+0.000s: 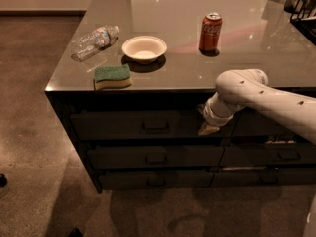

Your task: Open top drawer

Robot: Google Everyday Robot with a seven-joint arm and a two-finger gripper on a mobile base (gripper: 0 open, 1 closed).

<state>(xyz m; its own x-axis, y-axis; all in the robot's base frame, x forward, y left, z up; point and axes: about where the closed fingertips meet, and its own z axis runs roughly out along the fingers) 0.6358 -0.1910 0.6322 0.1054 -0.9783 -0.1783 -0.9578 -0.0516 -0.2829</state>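
A plastic bottle [94,42] lies at the left of the counter [168,9], then a green sponge [112,76], a white bowl [144,48] and a red can [211,31]. Under the counter edge is the top drawer [113,125], looking shut. The gripper [208,129] hangs before its right end, right of the handle [156,126]; how far it is open, I cannot tell.

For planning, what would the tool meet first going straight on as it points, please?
The tool, at the top drawer's right end, points down; probably the middle drawer front, depth unclear.
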